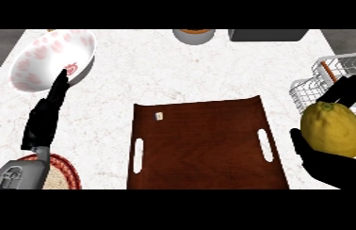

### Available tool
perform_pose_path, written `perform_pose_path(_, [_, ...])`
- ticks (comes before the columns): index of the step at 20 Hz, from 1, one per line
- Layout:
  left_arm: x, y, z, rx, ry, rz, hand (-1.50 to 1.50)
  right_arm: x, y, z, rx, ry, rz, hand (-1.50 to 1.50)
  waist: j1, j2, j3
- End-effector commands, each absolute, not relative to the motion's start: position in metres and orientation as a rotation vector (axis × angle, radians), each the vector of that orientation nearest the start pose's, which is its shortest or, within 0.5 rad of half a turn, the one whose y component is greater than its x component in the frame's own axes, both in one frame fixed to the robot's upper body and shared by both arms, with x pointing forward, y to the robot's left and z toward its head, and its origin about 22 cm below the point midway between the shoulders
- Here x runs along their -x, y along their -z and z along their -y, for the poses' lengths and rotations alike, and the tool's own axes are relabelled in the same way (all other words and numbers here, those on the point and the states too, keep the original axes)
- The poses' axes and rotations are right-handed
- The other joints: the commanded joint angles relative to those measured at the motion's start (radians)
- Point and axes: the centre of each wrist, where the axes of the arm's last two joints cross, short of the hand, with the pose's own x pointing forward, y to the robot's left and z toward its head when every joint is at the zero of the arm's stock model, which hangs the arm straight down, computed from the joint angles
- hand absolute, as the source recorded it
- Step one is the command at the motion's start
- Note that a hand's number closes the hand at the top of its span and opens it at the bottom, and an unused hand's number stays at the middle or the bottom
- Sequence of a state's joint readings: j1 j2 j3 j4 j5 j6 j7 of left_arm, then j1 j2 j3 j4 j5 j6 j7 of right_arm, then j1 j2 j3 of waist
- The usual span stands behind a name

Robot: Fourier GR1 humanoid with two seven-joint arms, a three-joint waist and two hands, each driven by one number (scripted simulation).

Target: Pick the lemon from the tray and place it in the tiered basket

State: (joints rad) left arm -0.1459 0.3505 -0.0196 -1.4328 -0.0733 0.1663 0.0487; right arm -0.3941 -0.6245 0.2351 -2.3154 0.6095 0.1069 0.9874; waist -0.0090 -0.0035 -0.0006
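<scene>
1. The right hand [321, 165] curls round the lemon [329, 128], held off the brown tray [205, 144] at its right side.
2. The left hand [47, 116] rests straight-fingered, holding nothing.
3. The wire tiered basket [321, 78] stands just beyond the lemon on the table [208, 69].

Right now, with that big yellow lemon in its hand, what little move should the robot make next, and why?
Probably carry the big yellow lemon a bit further up and right, toward the white wire tiered basket. The right robot hand is curled round it, already off the dark brown wooden tray, and the basket sits just beyond the fruit, so release looks premature.
</scene>
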Motion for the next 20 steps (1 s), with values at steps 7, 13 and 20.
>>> perform_pose_path(7, [-0.274, -0.026, -0.283, -0.437, 0.236, 1.546, 0.00, -0.230, -0.295, 0.263, 0.963, -0.690, 1.666, 1.50, 0.015, 0.004, 0.001])
perform_pose_path(13, [-0.278, -0.047, -0.312, -0.442, 0.242, 1.530, 0.00, -0.252, -0.273, 0.297, 1.265, -0.786, 1.539, 1.50, 0.018, 0.007, 0.001])
perform_pose_path(20, [-0.281, -0.034, -0.287, -0.411, 0.235, 1.542, 0.00, -0.293, -0.264, 0.345, 1.459, -0.814, 1.432, 1.50, 0.021, 0.007, 0.001])
